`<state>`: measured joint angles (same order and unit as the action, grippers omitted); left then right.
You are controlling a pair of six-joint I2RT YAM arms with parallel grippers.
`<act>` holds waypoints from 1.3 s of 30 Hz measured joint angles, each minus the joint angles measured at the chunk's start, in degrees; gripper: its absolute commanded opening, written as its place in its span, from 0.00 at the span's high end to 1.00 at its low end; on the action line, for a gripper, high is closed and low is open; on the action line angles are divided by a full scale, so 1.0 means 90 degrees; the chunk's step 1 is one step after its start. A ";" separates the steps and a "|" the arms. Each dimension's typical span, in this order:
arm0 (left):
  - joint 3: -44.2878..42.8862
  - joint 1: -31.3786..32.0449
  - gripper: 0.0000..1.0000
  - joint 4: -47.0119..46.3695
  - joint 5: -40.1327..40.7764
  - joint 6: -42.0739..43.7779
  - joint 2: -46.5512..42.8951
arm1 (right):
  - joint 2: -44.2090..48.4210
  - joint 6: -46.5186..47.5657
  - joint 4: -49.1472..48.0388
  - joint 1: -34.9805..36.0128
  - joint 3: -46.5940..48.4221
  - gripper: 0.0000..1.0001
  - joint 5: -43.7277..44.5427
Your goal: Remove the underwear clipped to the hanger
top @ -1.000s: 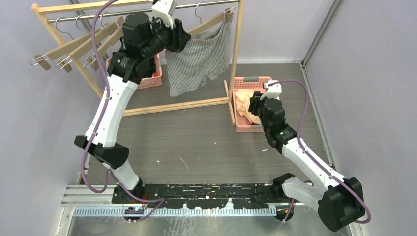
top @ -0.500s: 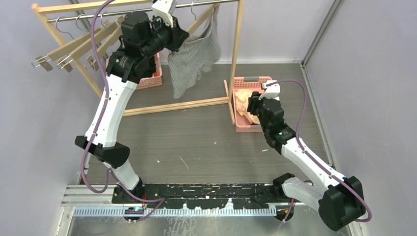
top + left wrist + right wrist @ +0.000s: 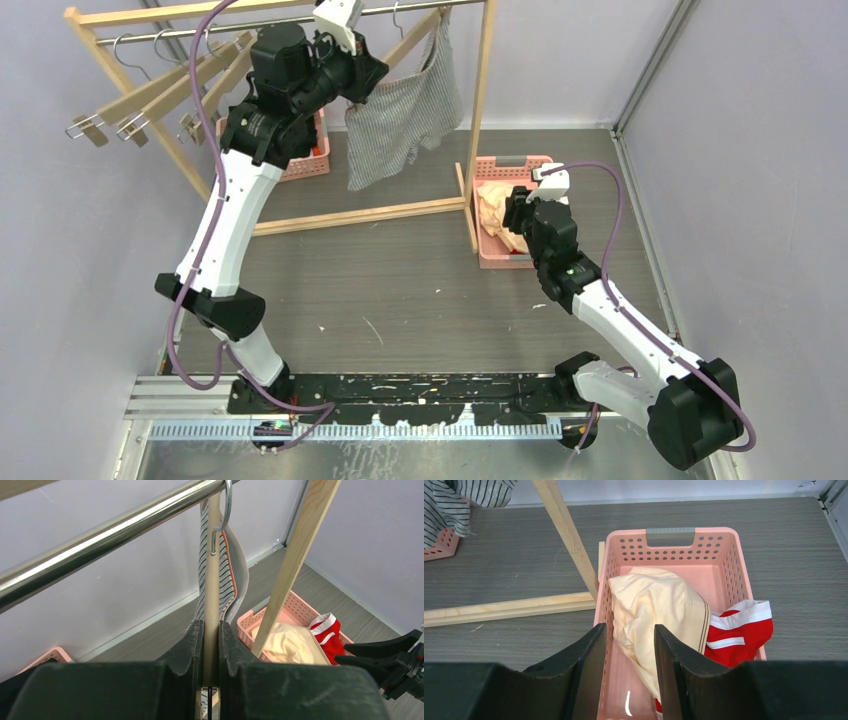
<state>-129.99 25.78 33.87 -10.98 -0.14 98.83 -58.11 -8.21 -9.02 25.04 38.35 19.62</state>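
Left end effector is clamping the wooden hanger, probably steadying it for unclipping; grey striped underwear is hanging just beyond it. Right end effector, fingers apart and empty, is hovering above basket holding cream underwear and red underwear.

A pale wooden rack post stands between the grey striped briefs and the pink plastic basket. The grey bench before the post lies open.

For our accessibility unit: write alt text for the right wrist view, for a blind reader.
A pink basket holds cream-beige underwear and red white-trimmed underwear, seen past the open right pincer. A wooden rack post stands at its left, with grey striped underwear hanging at top left.
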 measured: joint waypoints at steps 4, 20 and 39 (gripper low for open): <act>0.0274 0.0000 1.00 -0.0318 -0.0002 0.0002 -0.0078 | 0.0000 0.0015 -0.0002 0.0000 -0.0005 0.54 -0.0002; 0.1401 0.0002 1.00 -0.0908 0.0126 0.0119 -0.0814 | -0.0100 0.0015 -0.0061 0.0005 -0.0012 0.55 -0.0024; 0.2322 0.0002 1.00 -0.1224 0.0245 0.0287 -0.1800 | -0.0131 0.0015 -0.0092 0.0041 -0.0012 0.54 -0.0034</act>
<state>-109.10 25.80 22.85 -8.78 2.44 82.63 -59.29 -8.08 -9.85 25.41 38.24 19.31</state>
